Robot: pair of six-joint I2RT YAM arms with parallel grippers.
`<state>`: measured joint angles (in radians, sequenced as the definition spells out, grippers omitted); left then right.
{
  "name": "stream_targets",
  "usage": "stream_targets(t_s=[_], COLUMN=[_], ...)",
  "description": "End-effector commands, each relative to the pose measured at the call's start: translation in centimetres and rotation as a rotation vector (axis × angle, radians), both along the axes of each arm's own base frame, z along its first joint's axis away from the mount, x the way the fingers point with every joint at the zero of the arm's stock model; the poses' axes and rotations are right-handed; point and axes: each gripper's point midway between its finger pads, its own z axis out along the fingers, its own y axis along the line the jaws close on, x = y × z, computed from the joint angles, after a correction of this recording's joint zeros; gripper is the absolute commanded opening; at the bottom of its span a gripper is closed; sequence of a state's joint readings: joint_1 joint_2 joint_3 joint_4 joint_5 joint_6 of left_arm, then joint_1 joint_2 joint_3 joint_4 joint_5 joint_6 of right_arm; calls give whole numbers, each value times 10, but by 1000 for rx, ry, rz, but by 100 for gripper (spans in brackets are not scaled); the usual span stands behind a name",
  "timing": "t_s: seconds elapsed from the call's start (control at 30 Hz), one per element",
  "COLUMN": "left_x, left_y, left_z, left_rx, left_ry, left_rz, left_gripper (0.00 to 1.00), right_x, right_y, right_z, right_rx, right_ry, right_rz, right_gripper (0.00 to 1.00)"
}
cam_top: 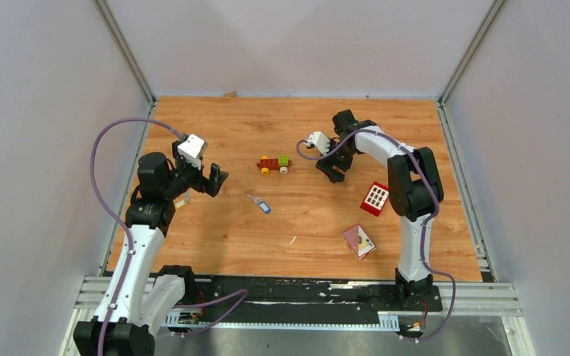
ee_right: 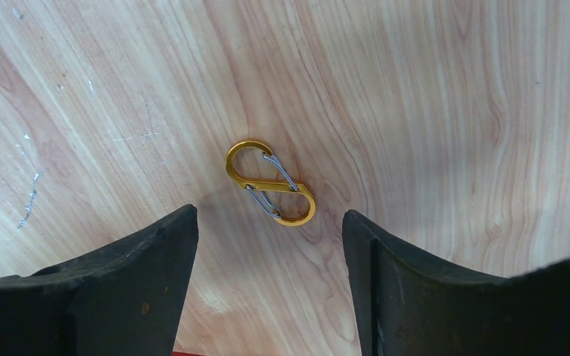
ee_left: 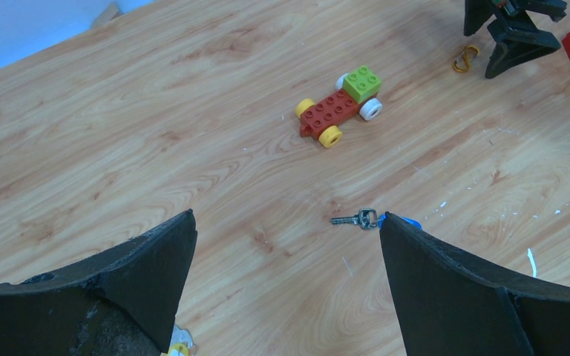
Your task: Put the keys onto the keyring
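Note:
The keyring [ee_right: 271, 182], a small gold S-shaped clip with wire gates, lies flat on the wood floor. My right gripper [ee_right: 269, 211] hovers over it, open, and the ring lies just beyond the fingertips, touching neither. A key with a blue head [cam_top: 260, 203] lies mid-table; its metal blade [ee_left: 356, 219] shows just past my left gripper [ee_left: 287, 215], which is open and empty. The blue head is partly hidden behind the right finger [ee_left: 445, 282]. A pale yellow key head [ee_left: 179, 348] peeks out at the bottom edge by the left finger. The keyring [ee_left: 465, 58] also shows far off under the right gripper [cam_top: 334, 169].
A red-and-green toy car [cam_top: 274, 164] stands between the two arms. A red block with white squares [cam_top: 375, 198] and a pink card-like piece [cam_top: 358, 241] lie near the right arm. White walls close in the table on three sides.

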<state>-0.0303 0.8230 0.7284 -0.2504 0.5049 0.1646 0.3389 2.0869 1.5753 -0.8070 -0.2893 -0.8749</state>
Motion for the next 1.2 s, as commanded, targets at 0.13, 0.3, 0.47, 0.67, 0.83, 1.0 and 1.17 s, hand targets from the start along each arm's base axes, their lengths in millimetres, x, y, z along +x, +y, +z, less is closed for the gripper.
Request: stream_targets(t_s=[0.13, 0.3, 0.47, 0.67, 0.83, 1.0, 1.17], left_x=[2, 2, 3, 2, 2, 3, 3], left_y=[1, 0, -1, -2, -3, -1, -1], left_z=[8, 9, 12, 14, 11, 10, 9], left_rx=[14, 8, 5, 1, 1, 7, 8], left_ry=[-43, -46, -52, -60, -52, -51, -52], left_rz=[-11, -12, -14, -19, -24, -20, -19], left_gripper=[100, 100, 100, 100, 100, 100, 100], right_x=[10, -3, -17, -43, -55, -45, -45], right_y=[6, 8, 10, 12, 11, 24, 63], right_z=[-7, -20, -13, -1, 14, 34, 38], right_rx=[2, 13, 35, 58, 83, 156, 187], right_ry=[-10, 37, 36, 54, 70, -10, -37], right_rz=[101, 109, 58, -151, -215, -169, -96], right_gripper=[69, 57, 42, 16, 25, 57, 70])
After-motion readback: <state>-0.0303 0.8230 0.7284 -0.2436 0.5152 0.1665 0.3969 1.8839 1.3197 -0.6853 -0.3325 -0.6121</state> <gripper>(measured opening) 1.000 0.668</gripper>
